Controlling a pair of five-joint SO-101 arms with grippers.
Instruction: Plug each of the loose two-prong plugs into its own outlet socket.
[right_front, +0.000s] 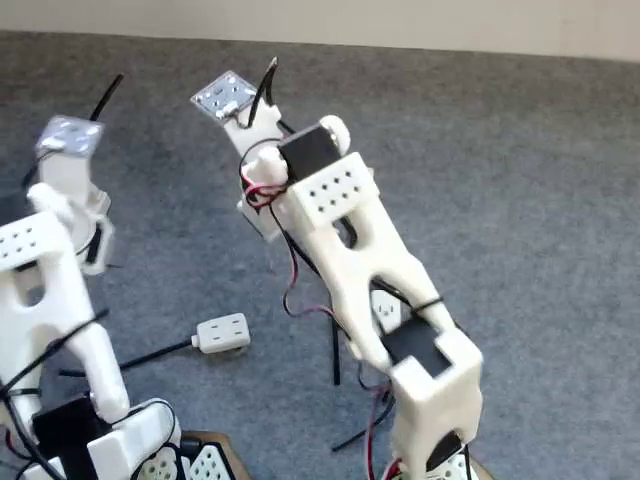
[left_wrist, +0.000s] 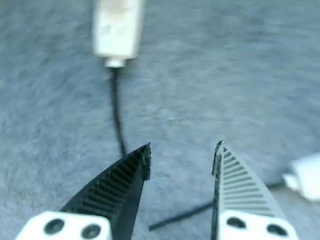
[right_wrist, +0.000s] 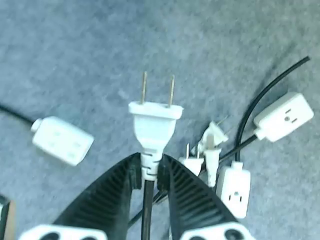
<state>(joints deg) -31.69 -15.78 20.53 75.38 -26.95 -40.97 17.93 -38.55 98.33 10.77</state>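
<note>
The plug (right_wrist: 152, 120) was gripped only at its neck by the right gripper (right_wrist: 150, 162), so it could be twisted against the outlet socket (right_wrist: 62, 141).

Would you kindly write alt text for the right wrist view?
The right gripper holds a white two-prong plug by its cord end, prongs pointing away. On the grey carpet beneath lie three white outlet sockets and three loose plugs.
</note>
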